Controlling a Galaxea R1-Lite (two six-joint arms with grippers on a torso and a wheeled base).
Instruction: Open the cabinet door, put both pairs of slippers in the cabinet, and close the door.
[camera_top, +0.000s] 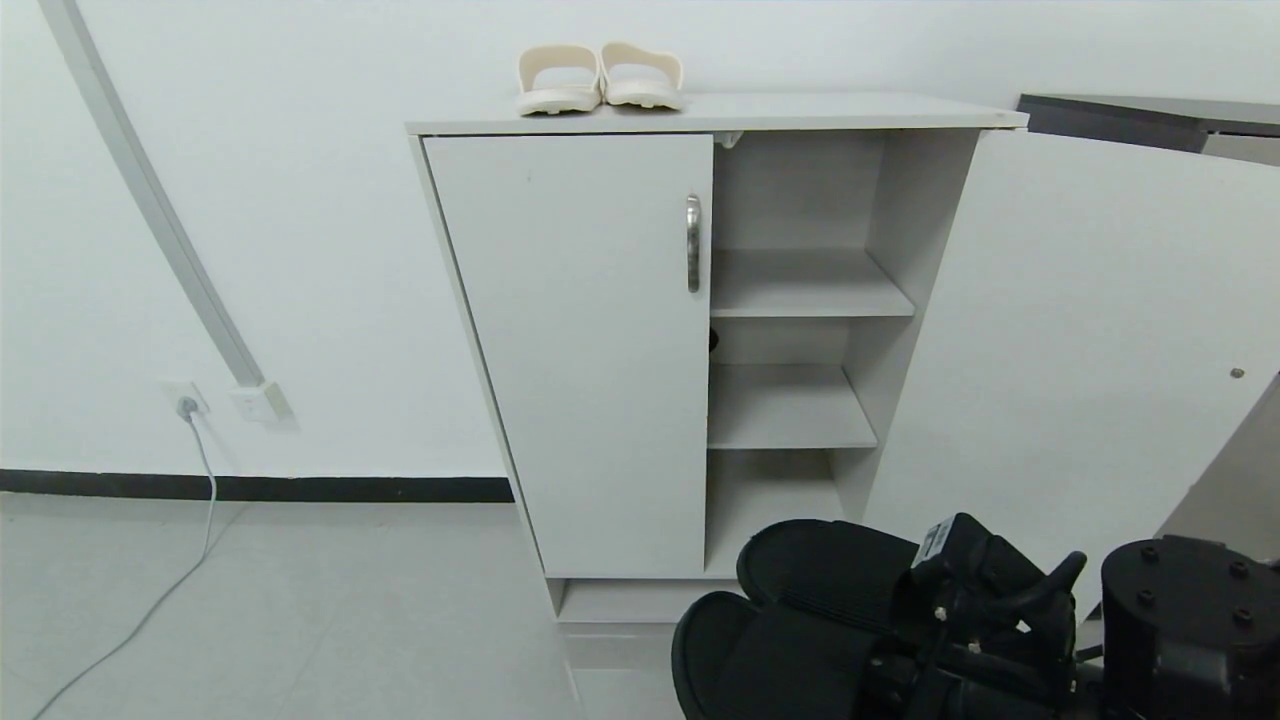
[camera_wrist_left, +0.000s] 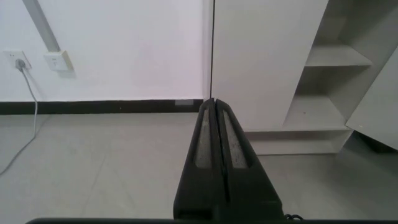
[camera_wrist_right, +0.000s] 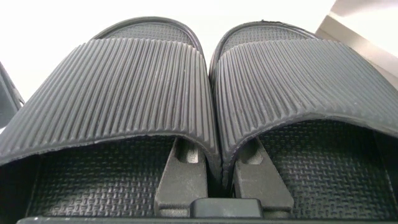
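**Bare room furnished like a home entryway**

Looks like a plain indoor room, perhaps the hallway corner of a home or a mock-up of one; hard to tell which. Marked as such by a white shoe cabinet (camera_top: 570, 350) standing flush against a white wall (camera_top: 250, 200), its right door (camera_top: 1080, 330) swung open on plain shelves (camera_top: 800, 285). Topped with a pair of cream slippers (camera_top: 600, 78), side by side. Floored in pale grey glossy tiles (camera_top: 300, 600), edged along the wall by a black skirting strip (camera_top: 250, 488). Wired simply: a wall socket (camera_top: 186, 398) with a grey cable (camera_top: 190, 540) plugged in and trailing over the floor, just beside a grey conduit (camera_top: 150, 200) slanting down the wall to a small box (camera_top: 260, 402).
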